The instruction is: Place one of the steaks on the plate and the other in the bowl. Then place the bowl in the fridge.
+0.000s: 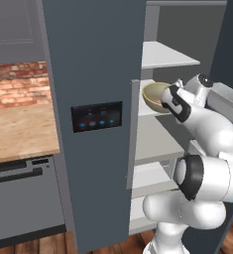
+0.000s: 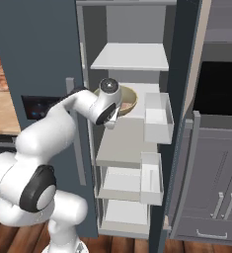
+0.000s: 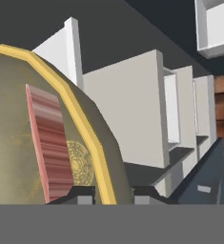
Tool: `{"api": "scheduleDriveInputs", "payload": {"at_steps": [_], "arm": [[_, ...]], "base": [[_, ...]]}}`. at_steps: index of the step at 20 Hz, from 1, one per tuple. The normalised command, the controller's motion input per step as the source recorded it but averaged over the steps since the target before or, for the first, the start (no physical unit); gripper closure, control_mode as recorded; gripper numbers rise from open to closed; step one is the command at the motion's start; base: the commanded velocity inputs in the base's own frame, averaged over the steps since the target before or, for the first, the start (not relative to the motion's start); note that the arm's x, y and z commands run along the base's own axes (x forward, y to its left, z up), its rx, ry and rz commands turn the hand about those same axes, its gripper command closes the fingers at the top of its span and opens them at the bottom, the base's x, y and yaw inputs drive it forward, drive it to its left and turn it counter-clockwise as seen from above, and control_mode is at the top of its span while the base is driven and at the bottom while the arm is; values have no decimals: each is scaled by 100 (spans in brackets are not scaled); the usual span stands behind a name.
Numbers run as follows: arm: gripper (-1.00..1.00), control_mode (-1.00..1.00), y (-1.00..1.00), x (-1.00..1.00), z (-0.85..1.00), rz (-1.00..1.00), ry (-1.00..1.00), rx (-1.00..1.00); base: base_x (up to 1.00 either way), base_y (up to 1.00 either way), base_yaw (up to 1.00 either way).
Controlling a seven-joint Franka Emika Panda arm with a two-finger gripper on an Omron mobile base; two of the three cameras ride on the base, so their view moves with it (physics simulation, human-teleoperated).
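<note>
The olive-tan bowl (image 1: 154,94) (image 2: 131,101) (image 3: 18,143) hangs level with the middle shelf (image 2: 137,91) inside the open fridge (image 1: 95,59). One pinkish-red steak (image 3: 49,143) lies in it. My gripper (image 3: 111,195) is shut on the bowl's pale rim, one dark fingertip (image 3: 80,194) inside the bowl and one outside. My hand (image 1: 173,103) (image 2: 108,111) reaches in from the front. The fridge's left door with the black light panel (image 1: 96,116) is closed, and the right door (image 2: 184,74) stands open. The plate is out of view.
White bins (image 2: 157,117) (image 2: 151,184) hang on the open door, close to the right of my hand. More shelves (image 2: 132,57) (image 2: 120,146) lie above and below. A wooden counter (image 1: 19,134) and a grey dishwasher (image 1: 19,198) are left of the fridge. Grey cabinets (image 2: 216,197) are to its right.
</note>
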Motion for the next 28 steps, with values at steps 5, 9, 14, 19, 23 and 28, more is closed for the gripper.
{"api": "scheduleDriveInputs", "payload": {"at_steps": [5,9,14,19,23,28], "arm": [[100,-100,-1,34,0,3,0,0],[100,-100,-4,32,-3,0,0,0],[100,-100,-12,27,-11,0,0,0],[100,-100,-10,28,-13,0,0,0],[100,-100,0,42,-9,0,1,-3],[100,-100,-17,32,-9,0,0,0]], "base": [[0,0,0],[0,0,0],[0,0,0],[0,0,0],[0,0,0],[0,0,0]]}}
